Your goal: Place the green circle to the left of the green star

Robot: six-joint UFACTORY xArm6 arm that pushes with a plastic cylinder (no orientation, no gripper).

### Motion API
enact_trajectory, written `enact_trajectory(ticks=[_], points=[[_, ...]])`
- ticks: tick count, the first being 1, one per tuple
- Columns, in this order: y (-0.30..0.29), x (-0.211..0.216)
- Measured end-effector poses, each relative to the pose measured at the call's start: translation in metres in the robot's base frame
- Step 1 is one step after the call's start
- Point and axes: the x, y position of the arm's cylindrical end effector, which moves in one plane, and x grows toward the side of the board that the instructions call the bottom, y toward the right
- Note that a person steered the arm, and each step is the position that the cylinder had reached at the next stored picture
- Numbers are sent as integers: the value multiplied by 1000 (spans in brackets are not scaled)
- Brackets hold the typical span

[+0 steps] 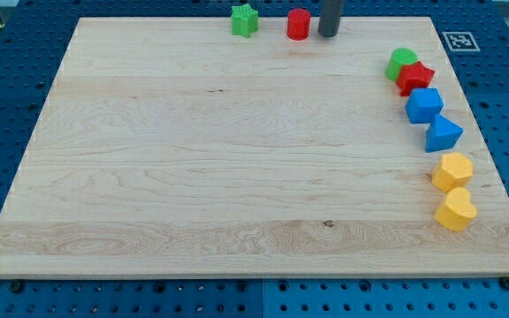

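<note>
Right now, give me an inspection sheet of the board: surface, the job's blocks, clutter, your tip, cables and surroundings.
Surface: wooden board, flat, light grain.
Job's things: green star at the view's top edge; green circle at the view's right, touching the red star.
Clutter: red cylinder right of the green star; blue cube, blue triangle, yellow hexagon, yellow heart down the right edge.
Tip: my tip just right of the red cylinder.
Cables: nothing seen.
Surroundings: blue pegboard, marker tag.
</note>
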Motion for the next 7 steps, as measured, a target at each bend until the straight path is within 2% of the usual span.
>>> enact_trajectory(ticks=[1, 2, 3, 5, 6, 7], points=[[-22, -10], [-16, -10], [10, -5], [116, 41], [162, 48], [177, 83]])
